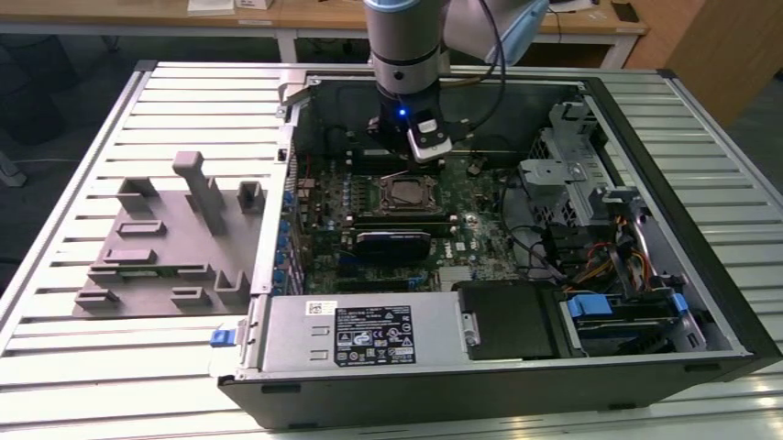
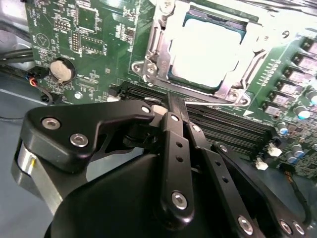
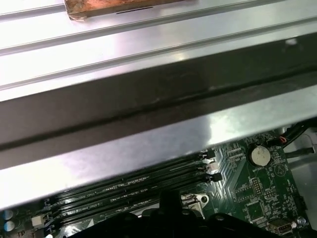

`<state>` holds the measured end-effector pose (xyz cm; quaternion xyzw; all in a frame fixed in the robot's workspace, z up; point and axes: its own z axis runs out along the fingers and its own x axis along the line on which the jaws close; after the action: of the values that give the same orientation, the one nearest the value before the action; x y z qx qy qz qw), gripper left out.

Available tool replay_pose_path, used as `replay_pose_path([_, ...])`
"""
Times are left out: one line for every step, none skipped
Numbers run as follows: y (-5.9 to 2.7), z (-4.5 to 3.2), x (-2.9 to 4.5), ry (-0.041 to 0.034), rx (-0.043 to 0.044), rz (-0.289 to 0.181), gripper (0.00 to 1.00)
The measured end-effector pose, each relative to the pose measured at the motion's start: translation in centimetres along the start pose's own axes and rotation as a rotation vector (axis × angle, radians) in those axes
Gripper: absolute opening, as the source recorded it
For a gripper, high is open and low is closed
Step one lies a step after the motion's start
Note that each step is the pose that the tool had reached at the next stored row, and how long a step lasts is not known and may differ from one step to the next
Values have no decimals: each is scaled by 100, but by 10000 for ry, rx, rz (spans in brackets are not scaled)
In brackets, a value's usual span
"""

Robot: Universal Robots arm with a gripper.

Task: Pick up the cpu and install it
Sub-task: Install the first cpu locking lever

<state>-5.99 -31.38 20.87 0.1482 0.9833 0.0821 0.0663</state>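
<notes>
Ribbed metal table (image 1: 73,119) with a wooden desk behind it at the far side. Going from the exterior view's left: one grey moulded tray (image 1: 165,252) with upright posts and slots, lying flat on the slats. Just to its right, one open PC case (image 1: 685,302) on its side, so the one green motherboard (image 1: 471,215) faces up. One silver power supply box (image 1: 367,335) sits along the near edge, and there's a drive cage with coloured wires on the exterior view's right.

One arm comes down from the far side, and the gripper (image 2: 171,106) hangs inside the case over the far part of the board, just above the row of black memory slots (image 2: 223,126). The black linkage fingers (image 2: 173,148) are drawn together at the tips with nothing between them. Room is tight there, with the case's far wall right beside it.

One cpu (image 2: 207,49), flat with a pale shiny metal top, is already sitting in the square steel socket frame (image 2: 153,54), mid-board, just nearer than the gripper. One round coin cell (image 2: 62,69) shows in the second wrist view.
</notes>
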Motion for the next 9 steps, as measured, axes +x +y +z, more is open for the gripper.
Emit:
replay_pose_path([3, 2, -6, -1, 3, -1, 11])
replay_pose_path([5, 4, -11, -2, 5, -1, 11])
replay_pose_path([7, 6, -15, -4, 11, -1, 11])
replay_pose_path([8, 6, -18, -7, 21, 0, 11])
replay_pose_path([8, 6, -20, -8, 26, 1, 11])
replay_pose_path([8, 6, -20, -8, 27, 2, 11])
replay_pose_path([8, 6, -20, -8, 27, 3, 11])
replay_pose_path([8, 7, -19, -10, 27, 2, 11])
replay_pose_path([8, 9, -18, -16, 25, -1, 11])
